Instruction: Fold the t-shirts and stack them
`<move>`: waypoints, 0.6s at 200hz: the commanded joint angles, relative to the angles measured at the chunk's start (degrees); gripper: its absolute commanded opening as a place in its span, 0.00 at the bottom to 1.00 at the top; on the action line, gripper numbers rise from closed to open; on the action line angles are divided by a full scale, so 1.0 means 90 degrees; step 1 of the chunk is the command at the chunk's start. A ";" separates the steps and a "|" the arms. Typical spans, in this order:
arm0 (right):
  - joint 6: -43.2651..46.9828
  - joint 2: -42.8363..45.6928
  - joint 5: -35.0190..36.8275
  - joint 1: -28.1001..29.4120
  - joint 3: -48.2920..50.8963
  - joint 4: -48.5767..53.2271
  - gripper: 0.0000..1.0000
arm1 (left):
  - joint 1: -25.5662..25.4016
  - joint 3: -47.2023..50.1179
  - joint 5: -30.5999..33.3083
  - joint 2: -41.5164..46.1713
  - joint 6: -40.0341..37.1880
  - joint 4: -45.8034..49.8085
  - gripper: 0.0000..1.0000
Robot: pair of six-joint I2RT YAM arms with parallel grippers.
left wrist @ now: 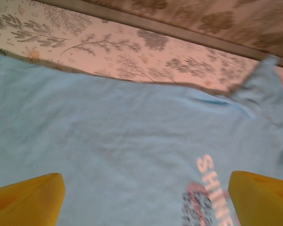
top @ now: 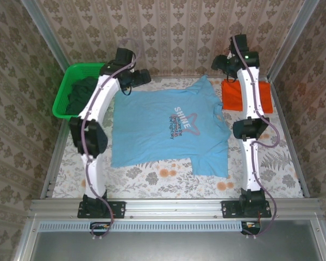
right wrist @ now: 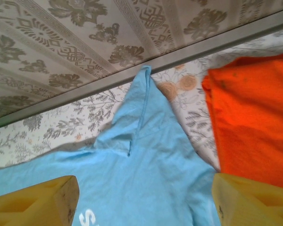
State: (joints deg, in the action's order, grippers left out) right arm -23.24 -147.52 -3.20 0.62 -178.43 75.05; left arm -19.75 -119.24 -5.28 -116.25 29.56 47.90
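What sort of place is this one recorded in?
Likely a lab test cell dressed as a home laundry spot: metal frame rails around a floral-covered table, wallpapered walls, a light blue t-shirt spread out, and a green basket.

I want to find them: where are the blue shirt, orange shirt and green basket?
blue shirt (top: 152, 138), top view, cloth left of print.
orange shirt (top: 231, 98), top view, left part.
green basket (top: 61, 95), top view, left rim.
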 commanded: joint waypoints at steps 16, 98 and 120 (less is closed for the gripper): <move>0.0516 0.0653 -0.0161 -0.0626 -0.0446 0.1858 0.77 | -0.0259 0.2628 0.0195 0.1645 0.0206 -0.0111 0.85; 0.0604 0.3252 -0.0517 -0.1930 0.1927 0.2503 0.81 | 0.0273 0.6312 0.0403 0.4368 0.0539 0.0637 0.70; 0.0616 0.4419 -0.0566 -0.2020 0.3656 0.2263 0.81 | 0.0487 0.6895 0.0334 0.4744 0.0769 0.0747 0.63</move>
State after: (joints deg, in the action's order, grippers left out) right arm -18.94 -116.73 -6.28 -17.28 -156.99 91.02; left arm -17.08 -61.45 -2.13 -76.82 33.65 51.48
